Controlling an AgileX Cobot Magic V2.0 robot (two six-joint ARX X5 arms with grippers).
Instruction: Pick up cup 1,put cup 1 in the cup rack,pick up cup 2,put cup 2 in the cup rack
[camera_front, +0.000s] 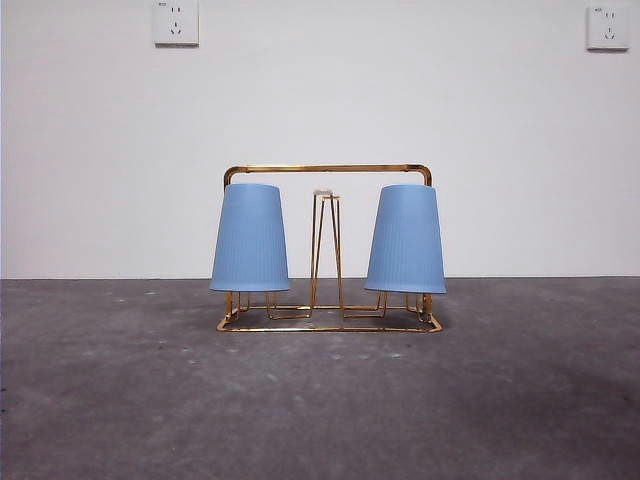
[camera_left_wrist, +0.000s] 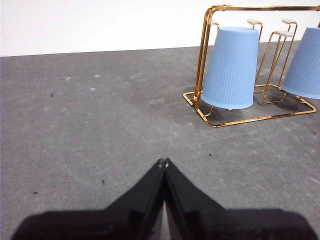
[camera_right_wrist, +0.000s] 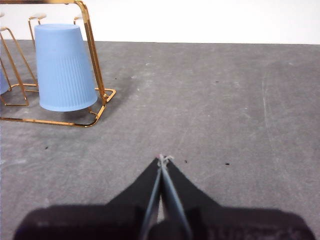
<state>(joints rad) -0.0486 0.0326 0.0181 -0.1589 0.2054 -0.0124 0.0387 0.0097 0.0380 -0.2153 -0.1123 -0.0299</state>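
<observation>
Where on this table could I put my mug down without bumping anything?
The grey table is bare in front of the rack and out to both sides. It is crowded only on the rack: two blue cups sit upside down at its ends.

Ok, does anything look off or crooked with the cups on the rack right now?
Nothing stands out. Both blue cups, the left cup and the right cup, sit upside down over pegs at either end of the gold cup rack. The rack stands flat on the table. No spill or damage shows.
</observation>
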